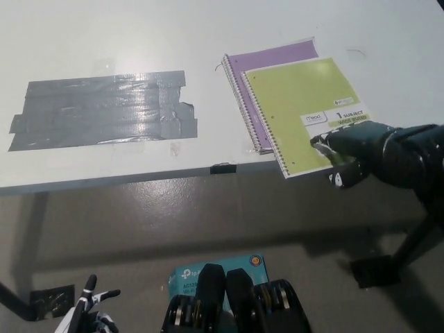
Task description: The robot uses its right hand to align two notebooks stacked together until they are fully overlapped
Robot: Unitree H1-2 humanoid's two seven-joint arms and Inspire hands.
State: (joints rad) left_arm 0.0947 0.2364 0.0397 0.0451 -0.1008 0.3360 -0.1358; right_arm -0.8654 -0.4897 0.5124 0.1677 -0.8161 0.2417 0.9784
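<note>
While the green notebook (302, 111) lies skewed over the purple notebook (267, 73) near the desk (104, 35) front edge, the black right hand (347, 149) turns and lifts over its near corner, holding nothing, fingers extended flat. Alignment is underway; next it likely needs a push up-left. The left hand (90, 319) rests low, fingers apart.

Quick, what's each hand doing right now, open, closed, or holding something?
Left hand: only partly in view at the bottom left, fingers apart, holding nothing.
Right hand: over the green notebook's near corner; open, holding nothing.
</note>
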